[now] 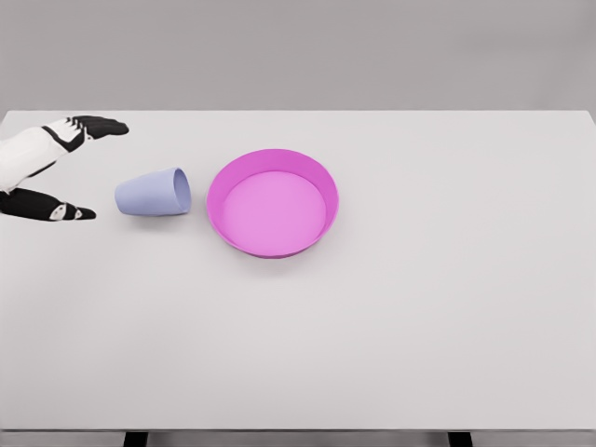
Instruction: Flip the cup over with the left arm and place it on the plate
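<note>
A pale blue cup (154, 193) lies on its side on the white table (372, 317), its mouth facing right toward the plate. Just right of it sits a pink round plate (272, 201) with a raised rim. My left hand (79, 168) comes in from the left edge, open, fingers spread above and thumb below, a short gap left of the cup's base. It touches nothing. The right arm is out of view.
</note>
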Robot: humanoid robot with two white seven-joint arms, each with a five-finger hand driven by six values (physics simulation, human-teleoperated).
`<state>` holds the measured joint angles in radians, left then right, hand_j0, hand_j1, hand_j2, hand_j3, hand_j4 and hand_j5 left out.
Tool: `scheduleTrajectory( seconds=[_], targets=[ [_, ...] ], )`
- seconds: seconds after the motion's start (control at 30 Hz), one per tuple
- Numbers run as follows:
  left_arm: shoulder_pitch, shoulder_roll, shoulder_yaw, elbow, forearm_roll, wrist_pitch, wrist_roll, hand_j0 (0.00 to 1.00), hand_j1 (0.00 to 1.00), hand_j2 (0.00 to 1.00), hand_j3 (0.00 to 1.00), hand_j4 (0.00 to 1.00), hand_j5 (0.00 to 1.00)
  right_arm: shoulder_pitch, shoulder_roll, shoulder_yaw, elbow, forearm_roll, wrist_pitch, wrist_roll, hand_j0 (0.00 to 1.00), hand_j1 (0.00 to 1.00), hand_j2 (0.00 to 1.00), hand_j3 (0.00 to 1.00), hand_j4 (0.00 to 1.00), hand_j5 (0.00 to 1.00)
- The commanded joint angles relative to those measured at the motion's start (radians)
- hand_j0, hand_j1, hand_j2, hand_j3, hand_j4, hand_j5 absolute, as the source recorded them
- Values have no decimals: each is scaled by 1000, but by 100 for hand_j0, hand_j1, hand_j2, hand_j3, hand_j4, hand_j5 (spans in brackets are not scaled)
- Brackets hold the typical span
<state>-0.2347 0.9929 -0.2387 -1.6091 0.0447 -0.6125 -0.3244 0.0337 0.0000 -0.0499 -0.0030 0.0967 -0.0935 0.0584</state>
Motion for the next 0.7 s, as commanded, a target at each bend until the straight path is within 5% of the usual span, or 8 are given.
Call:
scheduleTrajectory(
  seconds=[0.0, 0.4, 0.67],
  targets=[
    [0, -5, 2, -12, 0, 2, -1, 100, 100, 100, 100, 100, 100, 0, 0, -1, 1, 0, 0, 0, 100, 100, 100, 100, 100, 100],
    [5, 4, 15, 26, -20, 2, -1, 100, 100, 100, 100, 100, 100, 0, 0, 1, 0, 0, 0, 1, 100, 100, 100, 100, 100, 100],
    [71, -40, 56, 63, -68, 2, -8, 100, 100, 100, 100, 100, 100, 0, 0, 1, 0, 0, 0, 0, 100, 100, 100, 100, 100, 100]
  ],
)
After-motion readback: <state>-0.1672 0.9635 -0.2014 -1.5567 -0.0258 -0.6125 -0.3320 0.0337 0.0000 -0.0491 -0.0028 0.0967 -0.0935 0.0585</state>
